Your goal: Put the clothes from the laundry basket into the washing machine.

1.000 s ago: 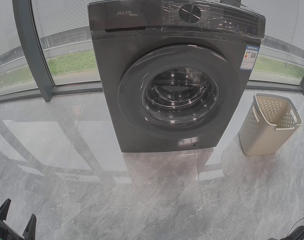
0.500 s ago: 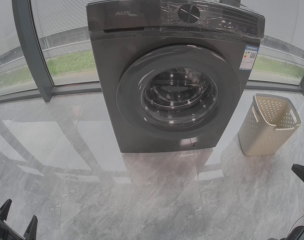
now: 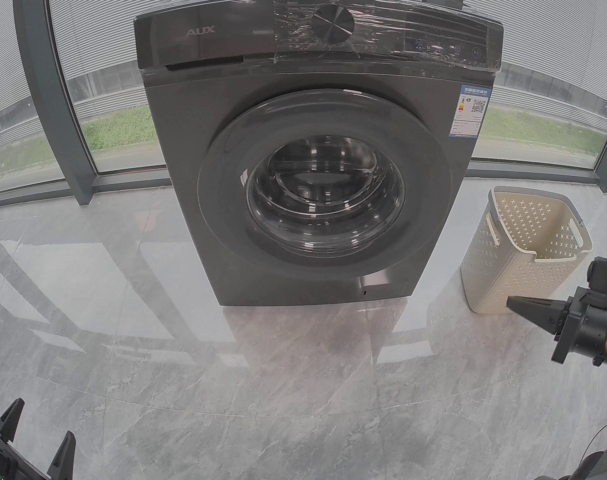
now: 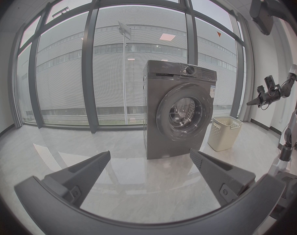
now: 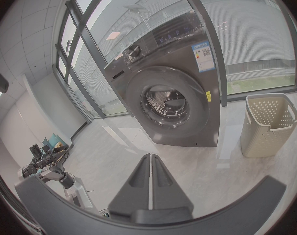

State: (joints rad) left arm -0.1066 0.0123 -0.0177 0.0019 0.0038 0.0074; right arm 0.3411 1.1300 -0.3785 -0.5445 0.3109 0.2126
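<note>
Laundry basket [image 3: 527,248] at right centre, on floor [image 3: 283,381] beside shut washing machine [image 3: 303,168]. Right gripper [image 3: 517,303] just below basket, fingers clenched on nothing; left gripper [image 3: 40,418] at lower left, fingers released. Risk: clenched fingers nudging, tipping light basket.

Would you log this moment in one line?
washing machine door shut | laundry basket beside it | left gripper jaws open | right gripper jaws shut

There is one washing machine [image 3: 317,108]. There is one laundry basket [image 3: 497,275], and it stands just beside the machine.
</note>
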